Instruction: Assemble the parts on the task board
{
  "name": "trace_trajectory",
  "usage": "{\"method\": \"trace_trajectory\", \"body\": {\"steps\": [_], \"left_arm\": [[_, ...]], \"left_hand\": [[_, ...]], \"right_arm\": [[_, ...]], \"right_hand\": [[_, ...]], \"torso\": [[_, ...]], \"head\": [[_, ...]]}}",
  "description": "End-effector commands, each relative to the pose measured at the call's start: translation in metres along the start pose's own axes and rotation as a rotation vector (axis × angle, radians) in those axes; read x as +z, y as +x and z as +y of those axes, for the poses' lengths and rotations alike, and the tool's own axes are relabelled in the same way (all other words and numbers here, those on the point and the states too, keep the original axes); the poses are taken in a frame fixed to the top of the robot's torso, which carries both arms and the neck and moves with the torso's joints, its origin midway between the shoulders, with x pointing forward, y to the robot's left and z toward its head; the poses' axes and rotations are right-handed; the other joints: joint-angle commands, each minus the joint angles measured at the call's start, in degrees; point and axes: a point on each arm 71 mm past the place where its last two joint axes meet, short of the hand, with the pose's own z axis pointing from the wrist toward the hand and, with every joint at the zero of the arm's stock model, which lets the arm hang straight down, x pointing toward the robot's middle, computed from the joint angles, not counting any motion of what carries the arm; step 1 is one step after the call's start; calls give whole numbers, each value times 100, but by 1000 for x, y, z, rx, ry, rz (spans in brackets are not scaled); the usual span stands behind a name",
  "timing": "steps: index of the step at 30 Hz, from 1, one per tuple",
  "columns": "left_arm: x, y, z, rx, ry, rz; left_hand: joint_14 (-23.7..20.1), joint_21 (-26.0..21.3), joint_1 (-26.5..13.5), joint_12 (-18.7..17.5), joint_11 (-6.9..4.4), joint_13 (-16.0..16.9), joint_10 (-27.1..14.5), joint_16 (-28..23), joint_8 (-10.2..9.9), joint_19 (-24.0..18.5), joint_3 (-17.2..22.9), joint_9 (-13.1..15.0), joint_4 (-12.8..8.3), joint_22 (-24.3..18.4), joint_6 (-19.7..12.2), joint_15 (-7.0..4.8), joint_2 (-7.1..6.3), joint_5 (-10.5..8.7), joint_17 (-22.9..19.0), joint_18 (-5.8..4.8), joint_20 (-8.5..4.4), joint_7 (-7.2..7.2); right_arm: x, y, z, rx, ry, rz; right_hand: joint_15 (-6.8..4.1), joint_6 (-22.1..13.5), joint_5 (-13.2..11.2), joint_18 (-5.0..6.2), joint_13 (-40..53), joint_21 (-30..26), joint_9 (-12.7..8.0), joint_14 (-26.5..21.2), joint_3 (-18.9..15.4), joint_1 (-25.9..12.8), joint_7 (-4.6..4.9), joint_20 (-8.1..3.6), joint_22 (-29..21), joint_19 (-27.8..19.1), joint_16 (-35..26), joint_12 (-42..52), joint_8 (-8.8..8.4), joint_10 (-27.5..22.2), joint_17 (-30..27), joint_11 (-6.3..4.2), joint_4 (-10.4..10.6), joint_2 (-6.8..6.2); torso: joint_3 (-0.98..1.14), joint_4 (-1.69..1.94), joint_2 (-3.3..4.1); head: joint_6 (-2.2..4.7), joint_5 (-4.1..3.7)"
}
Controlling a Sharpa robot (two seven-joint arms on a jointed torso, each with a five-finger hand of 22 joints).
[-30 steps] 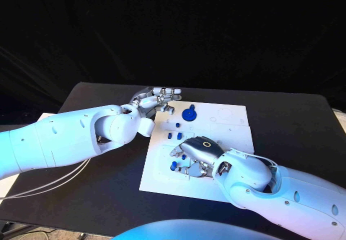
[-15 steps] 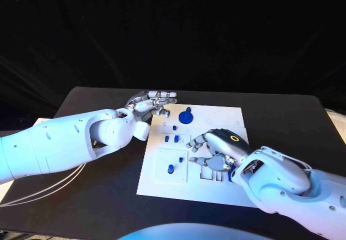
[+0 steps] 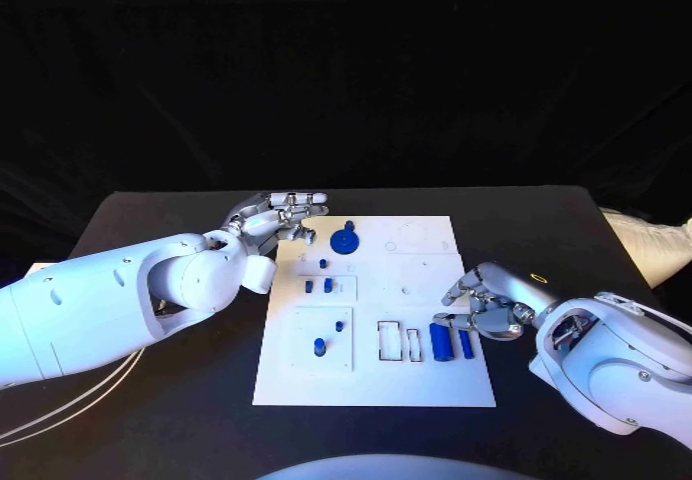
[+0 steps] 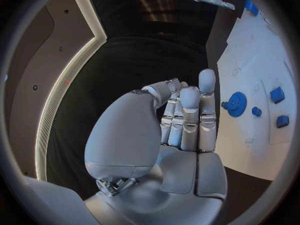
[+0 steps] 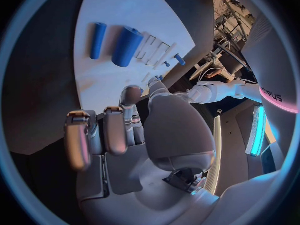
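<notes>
Since right robot hand (image 3: 488, 305) withdrew: two blue cylinders (image 3: 450, 342) beside slots.

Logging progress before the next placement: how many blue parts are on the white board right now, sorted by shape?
Gear: 1
Small pegs: 3
Small blocks: 2
Long cylinders, one thick and one thin: 2
Total: 8 blue parts

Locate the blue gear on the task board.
Head view: the blue gear sits at the task board's far edge, left of centre, just right of the left hand.
</notes>
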Motion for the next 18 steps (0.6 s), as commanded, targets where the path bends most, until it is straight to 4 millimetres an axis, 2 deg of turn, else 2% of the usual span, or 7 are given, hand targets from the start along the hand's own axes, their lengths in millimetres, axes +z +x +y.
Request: {"method": "trace_trajectory", "body": {"steps": [1,5,18], "left_arm": [[0,3,0,-10,4,23],[0,3,0,-10,3,23],[0,1,1,-10,2,22]], "left_hand": [[-46,-19,-5,32,-9,8,-21,-29,24,-49,0,4,-44,-5,12,7,58,27,-5,106,2,17],[-46,-19,-5,32,-9,8,-21,-29,24,-49,0,4,-44,-5,12,7,58,27,-5,106,2,17],[-47,-20,-8,36,-9,9,-20,-30,26,-50,-2,4,-45,-5,13,7,59,27,-8,106,3,16]], "right_arm": [[-3,4,-8,-39,114,37],[-5,9,-11,-83,146,54],[0,27,-5,-112,139,96]], "right_hand": [[-11,-38,-24,-70,543,36,56,289,-159,-13,-18,0,1005,245,54,428,80,-22,52,-4,16,86],[-23,-39,-45,-72,1003,39,136,290,-337,-84,-28,5,1012,247,76,787,177,21,82,-9,29,156],[-34,-25,-82,-76,1265,48,241,292,-507,-150,-49,1,1028,256,95,947,289,29,110,-22,34,196]], "torso": [[-10,-23,-17],[-11,-21,-13],[-8,-24,-10]], "head": [[-2,-48],[-4,-62],[-20,-38]]}}
